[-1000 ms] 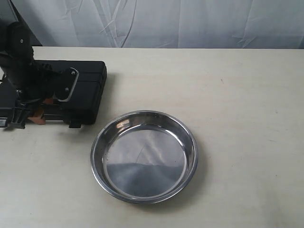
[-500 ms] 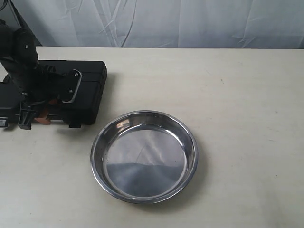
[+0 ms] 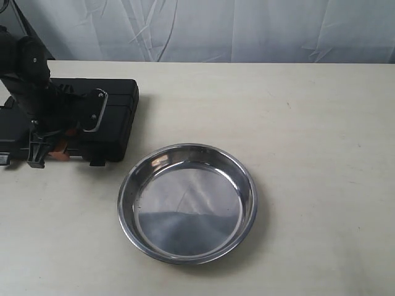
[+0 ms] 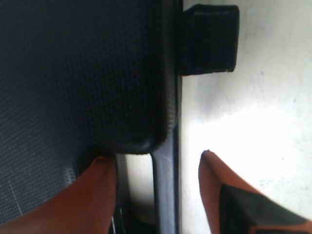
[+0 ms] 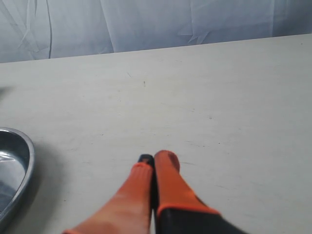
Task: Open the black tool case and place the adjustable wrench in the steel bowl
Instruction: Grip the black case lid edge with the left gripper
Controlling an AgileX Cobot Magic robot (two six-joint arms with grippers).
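The black tool case [image 3: 110, 117] lies shut at the table's left, so the adjustable wrench is hidden. My left gripper [image 3: 47, 153] is at the case's near edge. In the left wrist view it [image 4: 158, 161] stands open, its orange fingers [image 4: 100, 187] either side of the case's handle bar [image 4: 165, 180], one over the textured lid [image 4: 73, 73]; a latch [image 4: 209, 39] juts out further along. The steel bowl [image 3: 187, 202] sits empty right of the case. My right gripper [image 5: 153, 161] is shut on nothing above bare table, with the bowl's rim [image 5: 22, 165] off to one side.
A pale wrinkled cloth [image 3: 216, 28] hangs behind the table's far edge. The cream table top [image 3: 321, 154] stretches bare to the right of the bowl. The right arm does not show in the exterior view.
My left arm has shifted a little to the right along the case's near edge and settled over the handle. The case, the bowl and the right gripper have not moved.
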